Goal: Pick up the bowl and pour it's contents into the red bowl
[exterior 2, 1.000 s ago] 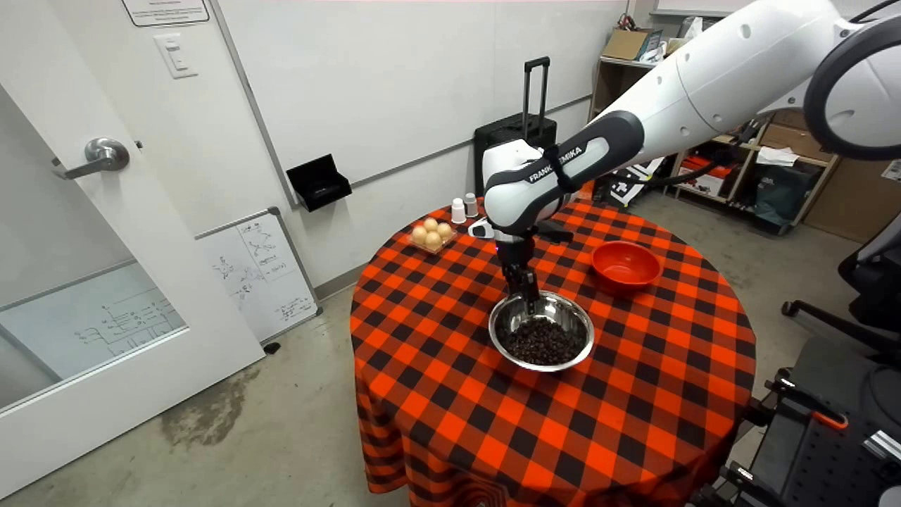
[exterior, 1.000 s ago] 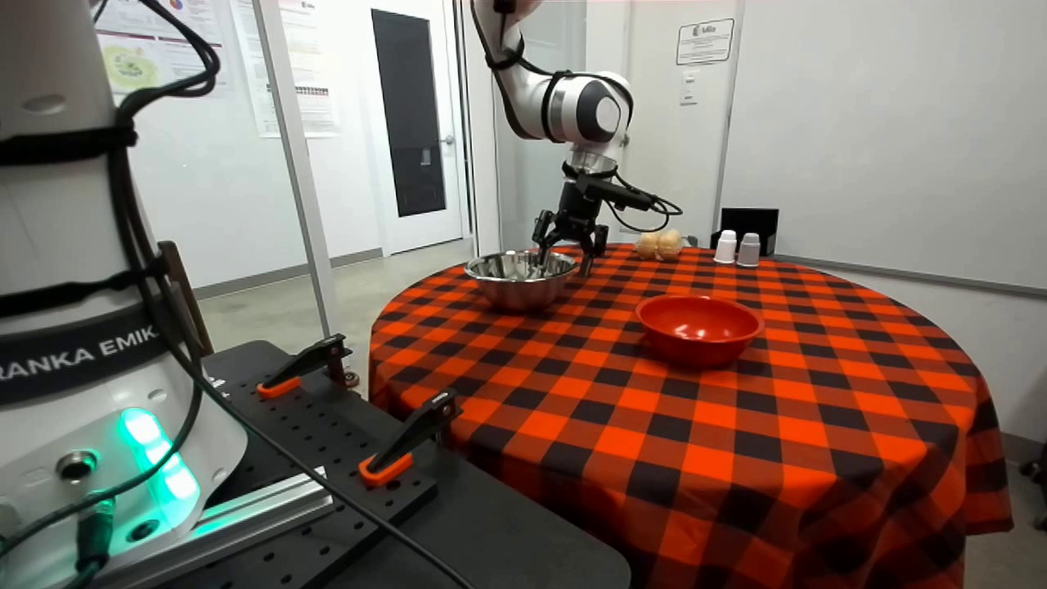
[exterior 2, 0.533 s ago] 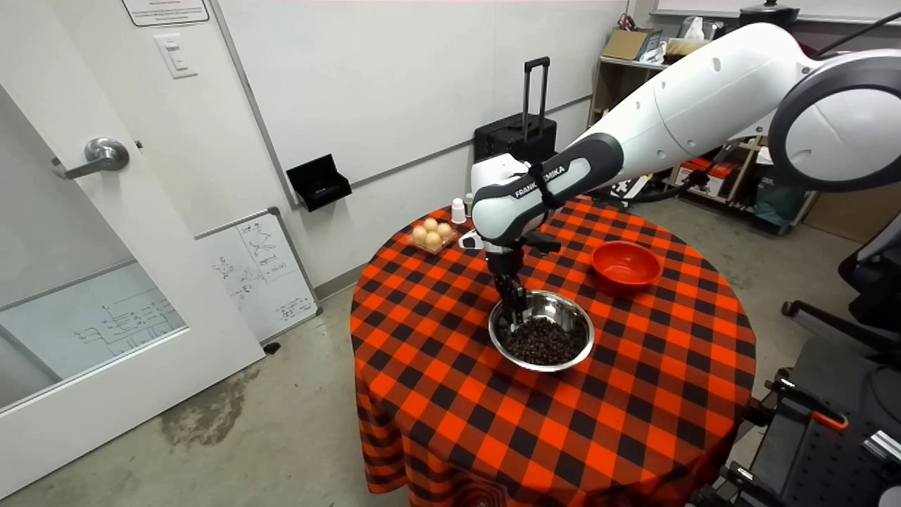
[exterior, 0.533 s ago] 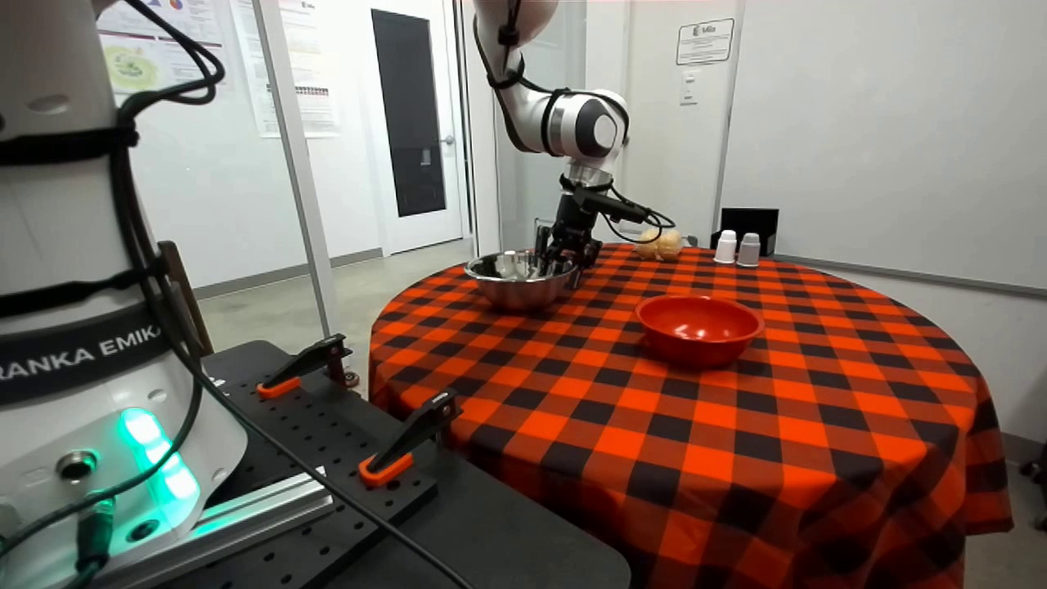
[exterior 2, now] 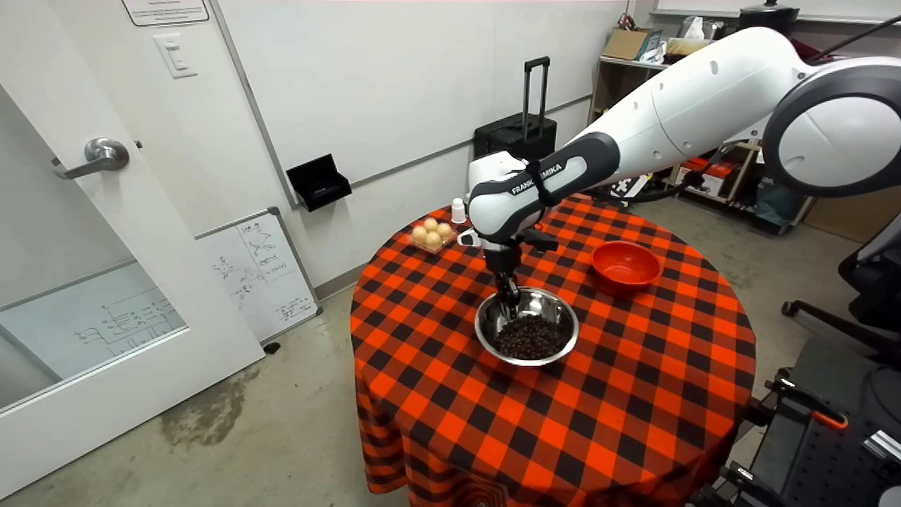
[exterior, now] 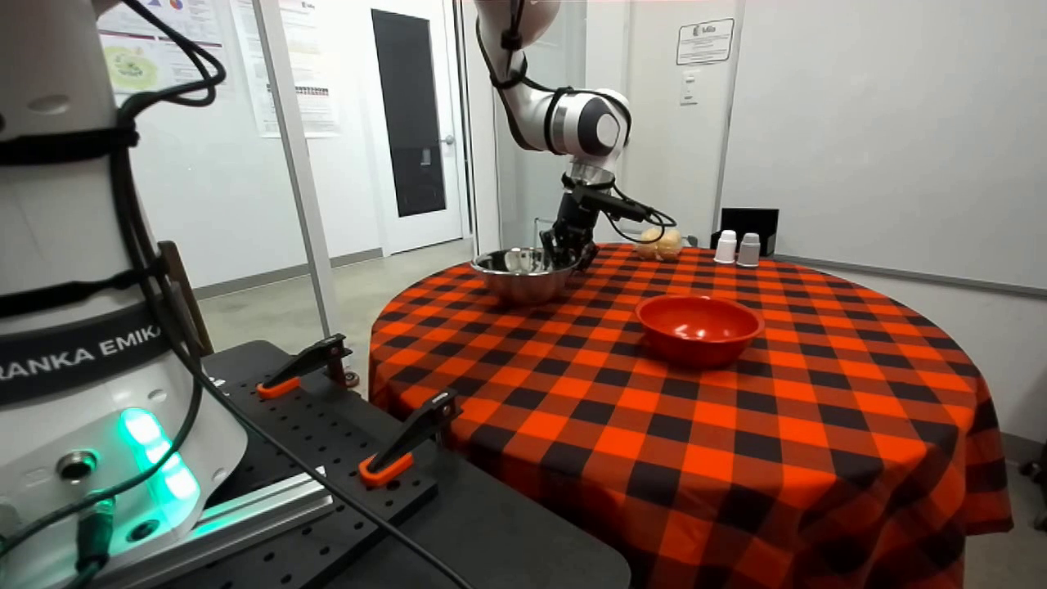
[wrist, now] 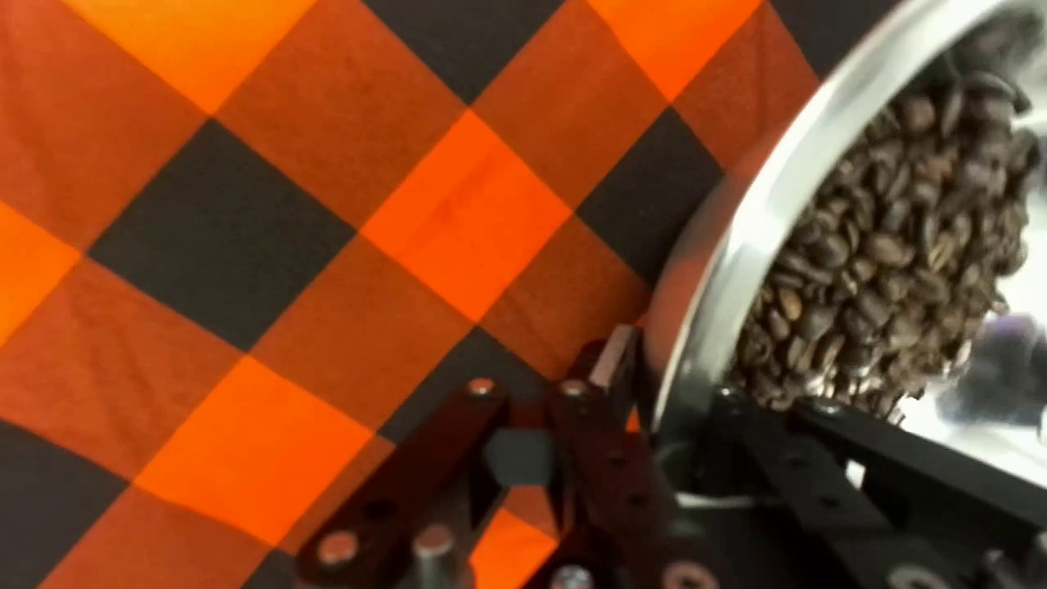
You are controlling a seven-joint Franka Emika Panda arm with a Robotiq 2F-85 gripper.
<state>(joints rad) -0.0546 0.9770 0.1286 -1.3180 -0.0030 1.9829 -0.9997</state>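
The silver steel bowl (exterior 2: 549, 303) stands upright on the checked cloth, with dark coffee beans (wrist: 891, 245) inside. My gripper (wrist: 671, 401) has closed over its rim (wrist: 740, 237): one finger (wrist: 617, 360) is outside the wall, the opposite one inside. In both exterior views the gripper (exterior: 568, 249) (exterior 2: 508, 299) points down at the edge of the bowl (exterior: 527, 288). Whether the bowl's base is off the cloth, I cannot tell. The glossy red bowl (exterior: 699, 331) (exterior 2: 626, 264) sits apart from it on the same table, nothing visible inside.
Pale egg-like items (exterior 2: 432, 234) in clear packaging lie near the table's rim. Close by stand a white cup (exterior: 725, 247) and a grey one (exterior: 748, 250). Orange-tipped clamps (exterior: 413, 438) stick out from the robot's mount beside the round table (exterior: 720, 458).
My gripper has come down over the steel bowl's rim, and its fingers have closed on the wall. The bowl has shifted slightly away from the robot's base. The red bowl has stayed put.
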